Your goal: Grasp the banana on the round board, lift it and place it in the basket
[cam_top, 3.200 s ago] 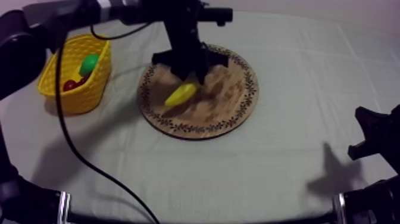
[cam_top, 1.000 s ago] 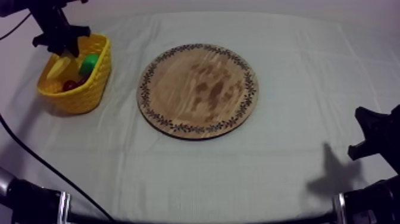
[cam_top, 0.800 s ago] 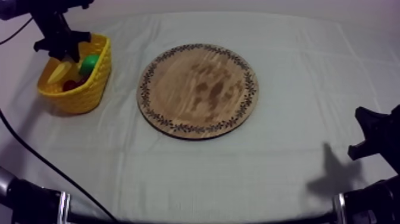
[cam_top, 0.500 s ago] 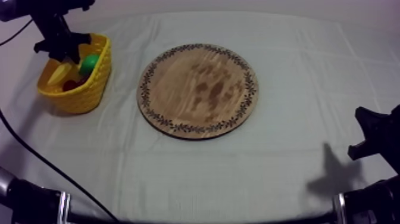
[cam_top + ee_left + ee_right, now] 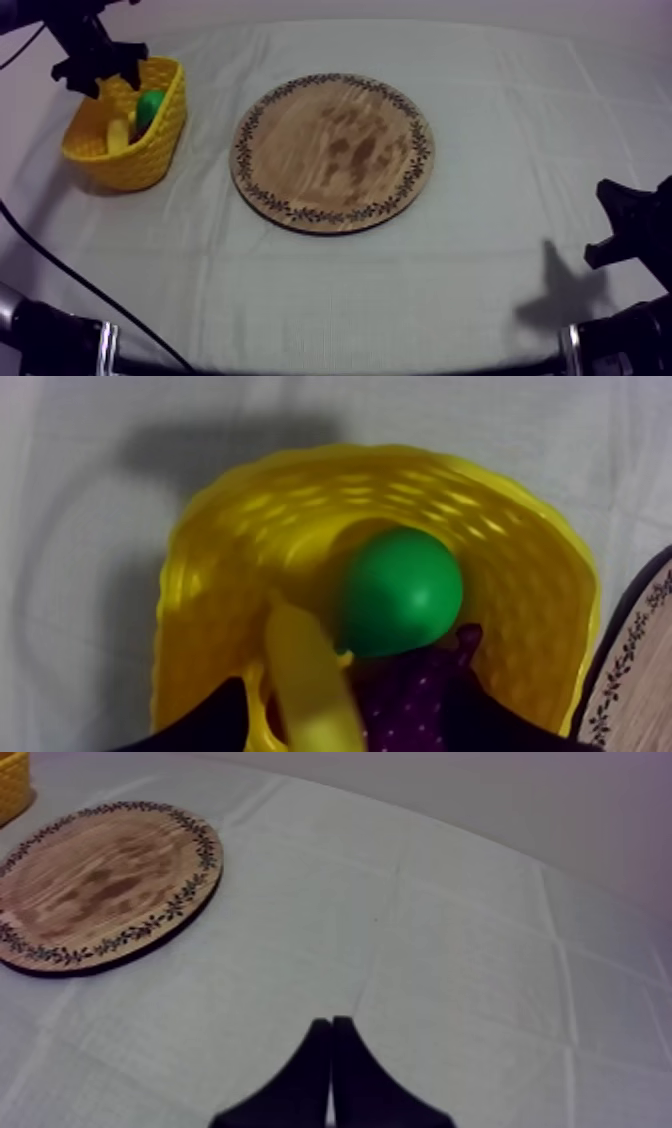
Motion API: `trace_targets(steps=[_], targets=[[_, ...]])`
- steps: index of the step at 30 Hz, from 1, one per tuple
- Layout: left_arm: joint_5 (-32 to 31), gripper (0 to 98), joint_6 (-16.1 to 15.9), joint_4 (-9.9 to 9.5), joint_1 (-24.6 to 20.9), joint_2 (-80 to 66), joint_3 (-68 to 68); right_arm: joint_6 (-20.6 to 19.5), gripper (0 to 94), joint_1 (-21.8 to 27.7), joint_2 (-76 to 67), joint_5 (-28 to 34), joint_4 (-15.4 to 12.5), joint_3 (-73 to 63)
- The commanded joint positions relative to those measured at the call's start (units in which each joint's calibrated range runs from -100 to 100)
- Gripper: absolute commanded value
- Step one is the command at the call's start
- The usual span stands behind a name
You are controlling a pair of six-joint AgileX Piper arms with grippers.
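Desk: Where is the banana?

Photographer: The banana [image 5: 118,135] lies inside the yellow basket [image 5: 140,165], at 8 o'clock of a round green fruit [image 5: 150,105] and just beside it. It is a smooth, pale-yellow, gently curved toy with a plastic sheen. From the left wrist it runs alongside a dark purplish fruit [image 5: 410,696] speckled with pale dots.

Desk: And the grippers?

Photographer: The left gripper [image 5: 97,68] hangs over the basket's far rim, its black fingers spread wide and clamping nothing. The right gripper [image 5: 331,1024] sits at 4 o'clock of the board, well apart from it, its fingers pressed together in a narrow wedge above the cloth.

Desk: Materials?

Photographer: The basket is an oval lattice with flaring, woven-look walls. The wooden board [image 5: 335,150] is round and flat, with mottled grain and a dark leaf-like pattern around its rim. The basket stands at its 9 o'clock, near but apart.

Desk: The setting?

Photographer: A grey-white cloth [image 5: 400,290], creased in a grid of fold lines, covers the table. A plain pale backdrop [image 5: 560,802] lies beyond its far edge.
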Motion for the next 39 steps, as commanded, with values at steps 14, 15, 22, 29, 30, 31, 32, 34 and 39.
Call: trace_targets(steps=[14,15,22,29,30,31,32,34,39], targets=[[-3.7,30.9,-0.8,0.06,-0.8,-5.3,-1.4,0.0,0.3,0.0,0.0,0.0,0.0,0.0],[-3.9,27.2,-0.8,0.09,-1.0,-6.1,-1.5,0.0,0.3,0.0,0.0,0.0,0.0,0.0],[-4.5,5.6,-1.6,0.23,-1.2,-13.4,-0.7,0.0,0.3,0.0,0.0,0.0,0.0,0.0],[-4.6,0.5,-2.6,0.88,-1.8,-24.4,1.2,0.0,0.3,0.0,0.0,0.0,0.0,0.0],[-4.7,0.3,-2.8,1.03,-1.9,-26.4,1.6,0.0,0.3,0.0,0.0,0.0,0.0,0.0],[-4.8,0.2,-3.0,1.21,-2.1,-28.6,2.1,0.0,0.3,0.0,0.0,0.0,0.0,0.0],[-5.0,0.2,-3.1,1.35,-2.3,-30.8,2.7,0.0,0.3,0.0,0.0,0.0,0.0,0.0],[-5.4,0.1,-3.3,1.62,-2.7,-35.6,4.1,0.0,0.3,0.0,0.0,0.0,0.0,0.0],[-6.7,0.0,-4.3,2.48,-3.4,-48.2,9.5,0.0,0.3,0.0,0.0,0.0,0.0,0.0]])
